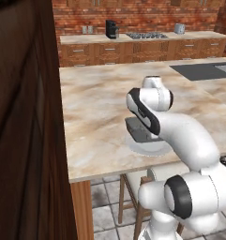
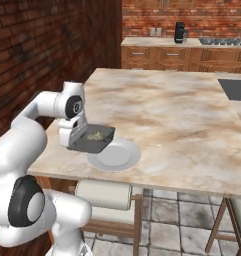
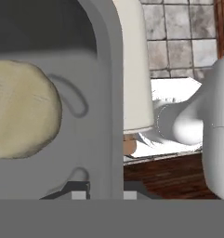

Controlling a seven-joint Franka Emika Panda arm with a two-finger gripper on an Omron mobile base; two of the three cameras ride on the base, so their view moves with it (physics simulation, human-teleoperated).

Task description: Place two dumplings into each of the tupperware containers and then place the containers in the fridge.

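Jaws point(image 2: 71, 145) clamped on the rim of the small dark grey rectangular tray point(image 2: 94, 140), held above the round white plate point(image 2: 117, 156) at the marble bench's point(image 2: 167, 110) 7 o'clock corner; beige lumpy dumplings point(image 2: 96, 135) lie inside.

The left base view is taken from behind and left of the white jointed arm point(image 1: 180, 140), which rises at the lower right of the frame; the beige marble island counter point(image 1: 100, 112) is looked down on, with the brick back wall at the top. The right base view is set behind and right, the arm point(image 2: 22, 150) being at the lower left. The same counter point(image 2: 182, 115), the dark grey shallow rectangular tray point(image 2: 92, 140) and the round white plate point(image 2: 117, 156) are shared by both. The hand view is held very close over the tray's rim point(image 3: 104, 93), with a pale beige dumpling point(image 3: 20, 109) at the left.
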